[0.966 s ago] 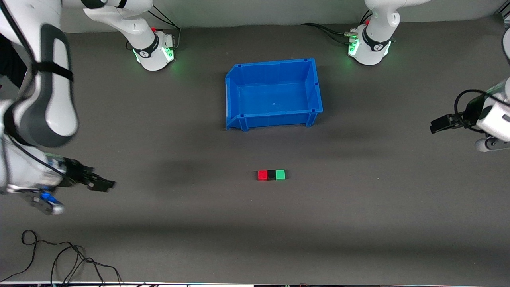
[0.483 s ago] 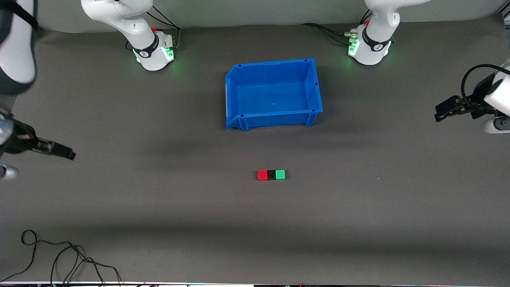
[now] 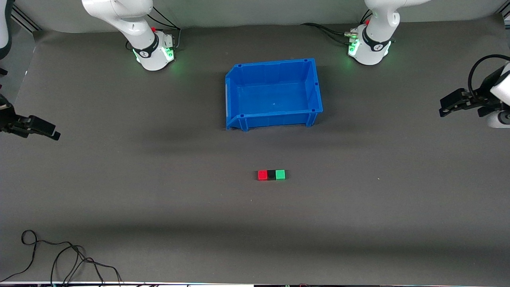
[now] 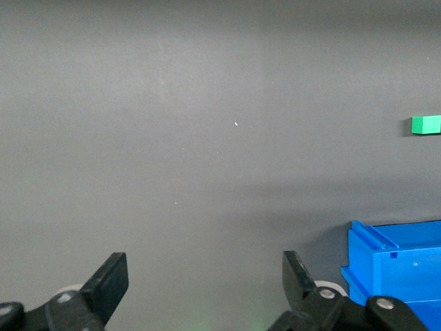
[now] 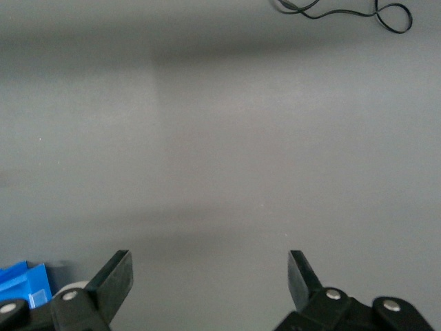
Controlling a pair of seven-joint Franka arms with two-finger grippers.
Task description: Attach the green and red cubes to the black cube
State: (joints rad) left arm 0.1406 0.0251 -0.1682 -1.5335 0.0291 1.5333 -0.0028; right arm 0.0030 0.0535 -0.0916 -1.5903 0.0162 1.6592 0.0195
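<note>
The small matte black cube sits on the dark grey bench, nearer the front camera than the open blue plastic bin. The bright red plastic cube touches its face toward the right arm's end, and the bright green plastic cube touches the face toward the left arm's end, so you see one tight three-cube row. By that layout, you can judge the joining done. In this front view the right claw hangs over the bench edge at the right arm's end and the left claw over the left arm's end, both well apart from the row. A loose black cable lies at the bench edge closest to the front camera.

In the left wrist view, the left claw stands wide open, holding nothing. You catch the green cube at the frame edge and a corner of the bin.

In the right wrist view, the right claw is likewise spread and empty over bare bench, with the cable in sight.

If you handle the row, expect it to be light, rigid and smooth-sided. Pinch the two long flat sides across the black middle; gripping by one end cube risks pulling the joint apart.
</note>
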